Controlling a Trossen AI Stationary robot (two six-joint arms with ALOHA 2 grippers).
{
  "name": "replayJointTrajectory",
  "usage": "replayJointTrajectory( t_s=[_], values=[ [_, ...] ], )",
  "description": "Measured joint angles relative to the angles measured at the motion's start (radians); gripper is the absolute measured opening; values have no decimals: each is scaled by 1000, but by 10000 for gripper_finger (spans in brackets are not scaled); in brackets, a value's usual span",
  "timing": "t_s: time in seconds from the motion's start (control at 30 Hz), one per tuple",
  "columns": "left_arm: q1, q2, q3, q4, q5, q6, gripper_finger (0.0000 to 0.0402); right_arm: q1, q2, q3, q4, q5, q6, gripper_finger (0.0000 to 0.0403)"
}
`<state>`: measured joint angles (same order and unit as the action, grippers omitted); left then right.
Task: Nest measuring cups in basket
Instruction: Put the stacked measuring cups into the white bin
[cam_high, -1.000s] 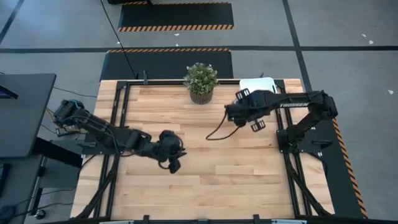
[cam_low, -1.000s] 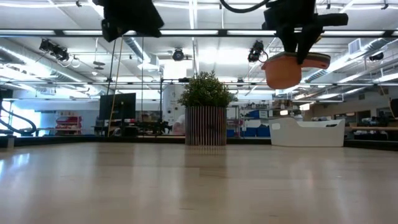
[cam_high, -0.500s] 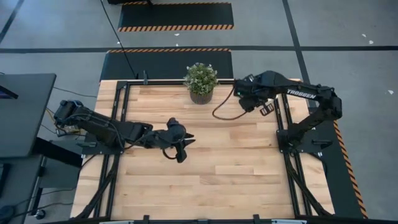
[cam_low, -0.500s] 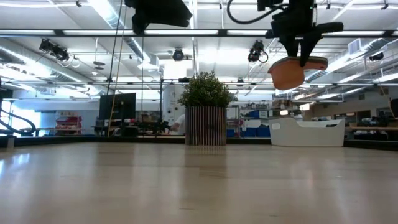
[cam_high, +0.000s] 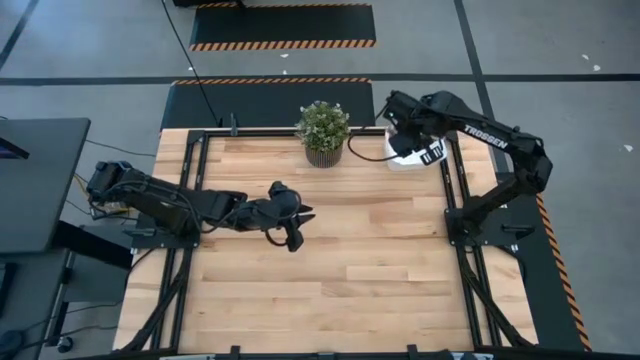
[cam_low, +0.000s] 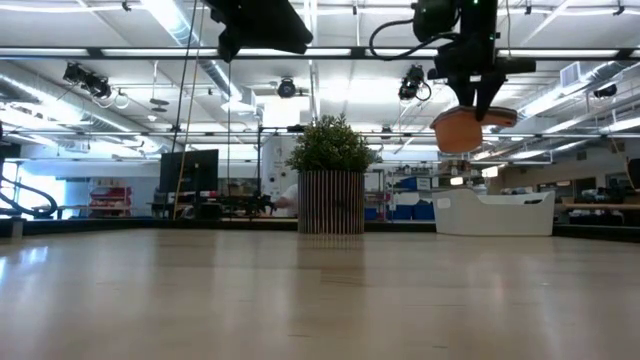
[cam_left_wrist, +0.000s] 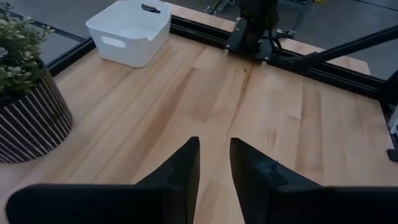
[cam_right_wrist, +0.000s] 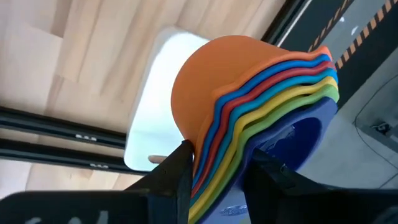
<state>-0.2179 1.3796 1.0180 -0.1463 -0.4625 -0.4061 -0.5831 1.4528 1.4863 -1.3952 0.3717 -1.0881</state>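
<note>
The measuring cups (cam_right_wrist: 217, 93) are one nested stack, orange outermost, with blue, red, green, yellow and dark blue rims showing behind it. My right gripper (cam_right_wrist: 217, 171) is shut on this stack and holds it in the air above the white basket (cam_right_wrist: 155, 124) at the table's far right. In the low view the orange cup (cam_low: 462, 130) hangs well above the basket (cam_low: 495, 213). My left gripper (cam_high: 295, 228) hovers over the middle of the table; its fingers (cam_left_wrist: 186, 168) stand a little apart with nothing between them. My right gripper pinches the stacked flat handles (cam_right_wrist: 225, 163) between its two fingers, which come steeply from above. The bowls stick out beyond the fingertips, above the basket. It is tilted, the orange bowl (cam_low: 458, 132) lowest and the handles (cam_low: 500, 118) jutting sideways.
A potted green plant (cam_high: 322, 130) in a striped pot stands at the far edge, left of the basket (cam_high: 396, 162). Black frame rails run along the table's edges. Bare wooden tabletop (cam_high: 380, 260) lies between the arms and toward the near edge.
My right gripper has carried the cup stack from beside the plant toward the table's far right, and it now hangs over the basket; the stack stays lifted clear. My left gripper has drifted a little toward the right and far side and has turned somewhat.
</note>
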Motion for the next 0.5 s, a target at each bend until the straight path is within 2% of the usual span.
replayJointTrajectory(
  t_s=[0.33,0.5],
  values=[
    [38,0,0,0,0,2,96,-83,1,-93,91,0,-66,118],
    [49,0,0,0,1,2,96,-103,2,-168,195,15,-94,118]
  ],
)
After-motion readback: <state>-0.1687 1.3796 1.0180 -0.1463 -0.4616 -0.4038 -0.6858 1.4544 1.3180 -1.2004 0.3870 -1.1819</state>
